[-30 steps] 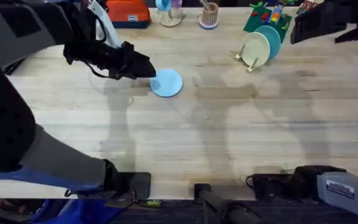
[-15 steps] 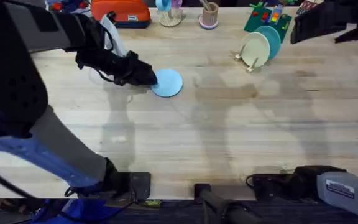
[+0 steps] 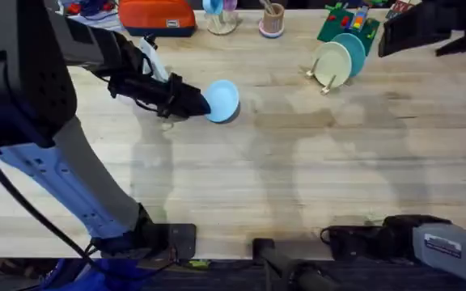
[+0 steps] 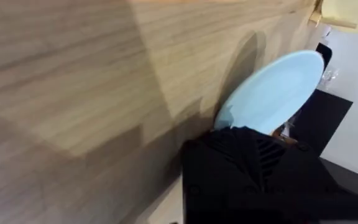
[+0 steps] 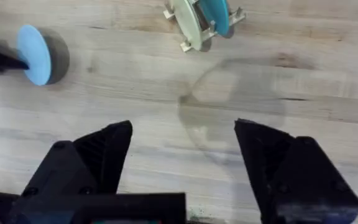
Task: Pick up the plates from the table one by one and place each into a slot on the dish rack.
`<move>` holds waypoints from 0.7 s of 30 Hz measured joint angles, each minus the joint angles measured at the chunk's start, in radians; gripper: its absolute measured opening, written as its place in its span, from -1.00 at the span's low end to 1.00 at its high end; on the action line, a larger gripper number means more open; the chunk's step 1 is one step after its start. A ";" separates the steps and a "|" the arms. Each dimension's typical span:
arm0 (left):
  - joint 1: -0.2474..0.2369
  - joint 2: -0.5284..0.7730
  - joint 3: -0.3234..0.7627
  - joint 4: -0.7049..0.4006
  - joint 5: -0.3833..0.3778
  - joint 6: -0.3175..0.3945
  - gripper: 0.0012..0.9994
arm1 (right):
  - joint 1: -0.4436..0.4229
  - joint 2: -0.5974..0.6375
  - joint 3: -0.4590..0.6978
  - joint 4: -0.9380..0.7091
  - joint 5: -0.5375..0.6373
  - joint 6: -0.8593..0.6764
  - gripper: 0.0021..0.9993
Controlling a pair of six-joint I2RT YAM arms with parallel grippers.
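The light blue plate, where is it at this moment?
In the overhead view the light blue plate is left of centre, tilted up off the table, gripped by the left end effector, far from the dish rack.

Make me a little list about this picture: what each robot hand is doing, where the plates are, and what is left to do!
left gripper: shut on the light blue plate, lifted and tilted off the table
right gripper: open, holding nothing, above bare wood
dish rack: at the far right side of the table
plates in rack: a cream plate and a teal plate, standing on edge
left to do: carry the blue plate over to the rack and put it in a slot
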 joint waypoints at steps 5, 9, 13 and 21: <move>0.000 0.000 0.000 0.001 0.001 0.001 -0.92 | 0.000 0.000 0.000 0.000 0.000 0.000 0.99; 0.000 0.000 0.000 0.001 0.001 0.001 -0.92 | 0.000 0.000 0.000 0.000 -0.011 0.000 0.99; 0.000 0.000 0.000 0.003 0.002 0.001 -0.92 | 0.000 0.011 0.001 0.003 -0.079 0.000 0.99; 0.000 0.000 0.000 0.005 0.002 0.001 -0.92 | 0.037 0.136 0.001 0.019 -0.213 0.001 0.99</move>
